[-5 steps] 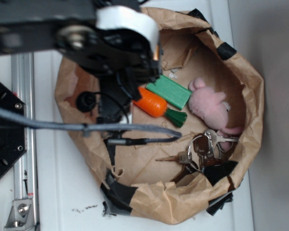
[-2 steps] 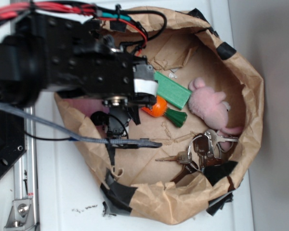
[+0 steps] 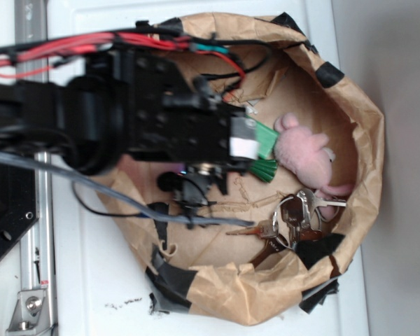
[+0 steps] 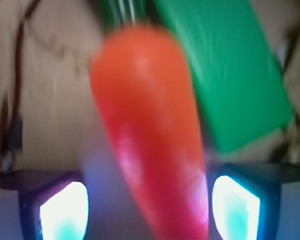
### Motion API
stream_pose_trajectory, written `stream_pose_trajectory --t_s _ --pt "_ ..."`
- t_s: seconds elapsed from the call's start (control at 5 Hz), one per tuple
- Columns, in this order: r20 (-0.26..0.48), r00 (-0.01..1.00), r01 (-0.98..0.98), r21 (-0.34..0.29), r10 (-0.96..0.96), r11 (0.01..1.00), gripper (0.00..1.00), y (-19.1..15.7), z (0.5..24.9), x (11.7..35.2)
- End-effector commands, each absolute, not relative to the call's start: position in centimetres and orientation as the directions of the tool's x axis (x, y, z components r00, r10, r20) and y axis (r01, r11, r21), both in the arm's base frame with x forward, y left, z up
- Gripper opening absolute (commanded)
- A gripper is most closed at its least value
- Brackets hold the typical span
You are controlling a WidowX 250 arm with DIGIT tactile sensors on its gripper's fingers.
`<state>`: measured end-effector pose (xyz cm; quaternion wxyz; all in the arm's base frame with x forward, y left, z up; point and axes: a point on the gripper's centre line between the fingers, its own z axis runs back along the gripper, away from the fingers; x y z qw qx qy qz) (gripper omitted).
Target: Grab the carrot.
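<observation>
A silver metal rail and black mounting plate [image 3: 14,231] are lying at the far left of the exterior view on a white tabletop [image 3: 91,280]. The black WidowX arm [image 3: 126,119], trailing red cables [image 3: 49,49] above and a grey cable [image 3: 77,189] below, is reaching rightward across a crumpled brown paper bag patched with black tape [image 3: 266,301], whose rolled rim is forming a shallow bowl. The arm's head is covering the middle of the bag, so the gripper itself is partly hidden from this side.

In the wrist view, the gripper [image 4: 150,205] is framing the smooth bright orange tapered toy carrot [image 4: 150,140], which is filling the centre of the picture between two glowing fingertips [image 4: 65,210] at the lower left and lower right. The jaws are standing apart, one on either side of the carrot's narrow end; the blur is making it impossible to tell whether either pad is touching it. The carrot's dark green ribbed leafy end [image 3: 264,168] is pointing away from the gripper and is peeking out from under the arm in the exterior view.

Just beside the carrot, on its right in the wrist view, a flat green rectangular block [image 4: 230,75] is lying on the paper. Farther right in the exterior view, a pink plush toy animal [image 3: 304,150] is resting against the bag's wall, and a bunch of metal keys on a ring [image 3: 290,220] is lying below it.
</observation>
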<state>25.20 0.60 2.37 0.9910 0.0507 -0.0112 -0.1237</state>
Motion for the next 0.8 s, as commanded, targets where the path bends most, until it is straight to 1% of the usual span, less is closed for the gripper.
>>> stream_pose_trajectory --t_s 0.0,0.2,0.4,0.6 --pt "0.059 0.967 0.241 0.086 -0.246 0.967 0.00 -1.1 4.2 26.8" --pt "0.055 0.972 0.222 0.092 -0.227 0.971 0.00 -0.7 4.5 26.4" --pt "0.089 0.974 0.200 0.082 -0.207 0.976 0.00 -0.4 6.1 26.3" --pt "0.098 0.975 0.193 0.064 -0.198 0.979 0.00 0.0 8.4 26.4"
